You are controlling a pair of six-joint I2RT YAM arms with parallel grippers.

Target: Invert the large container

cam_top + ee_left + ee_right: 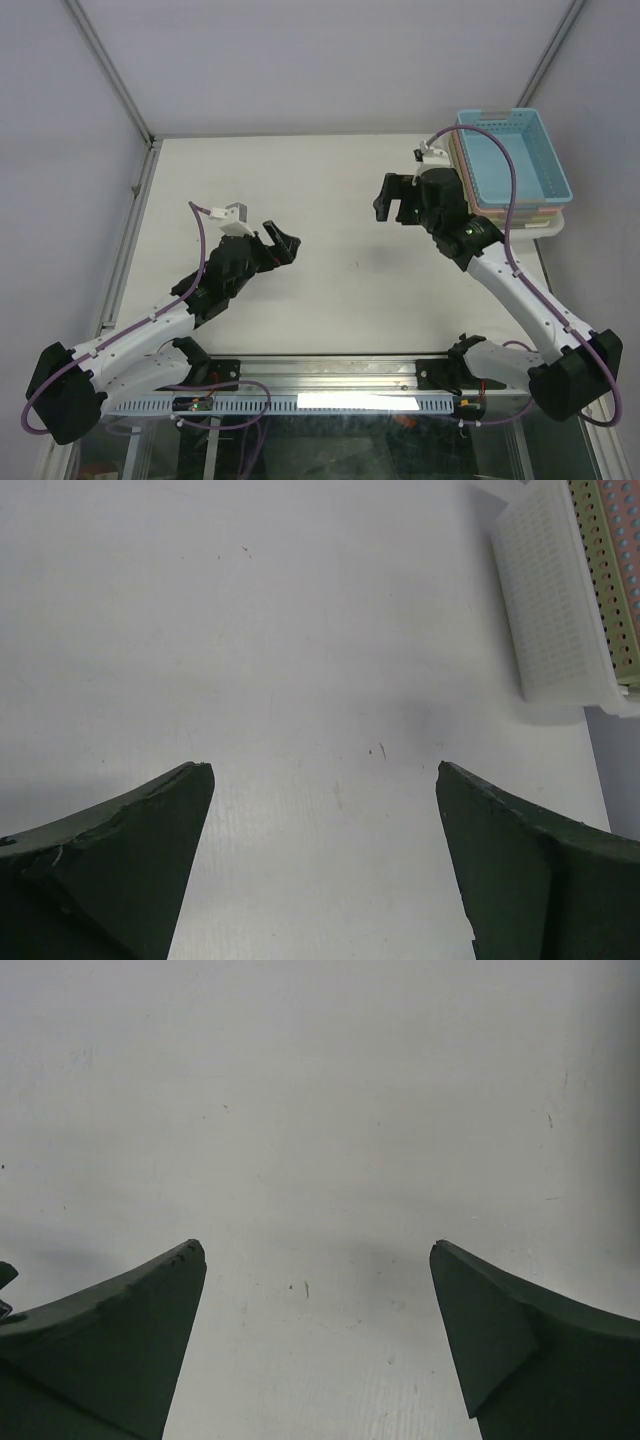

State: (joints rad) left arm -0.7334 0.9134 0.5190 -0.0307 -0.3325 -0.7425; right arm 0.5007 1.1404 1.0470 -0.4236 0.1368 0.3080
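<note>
As the overhead camera shows, the large container (535,150), a light-blue basket, sits upright and uppermost in a nested stack at the far right corner of the table (330,180). Pink, green and white baskets (553,226) lie under it. The right gripper (395,205) hangs just left of the stack, apart from it, fingers spread and empty. A purple cable (512,190) from that arm arcs across the container's near left part. The left gripper (283,243) is over the table's left middle, well apart from the stack, jaws parted and holding nothing.

Left wrist view: left gripper (322,766) wide apart over bare table (300,630). The stack's white basket (555,600) shows at upper right, a green rim (600,570) above it. Nothing lies between fingers and stack.

Right wrist view: right gripper (315,1244) spread, nothing between its fingers. Only scuffed table (320,1110) appears below; the container is out of frame.
</note>
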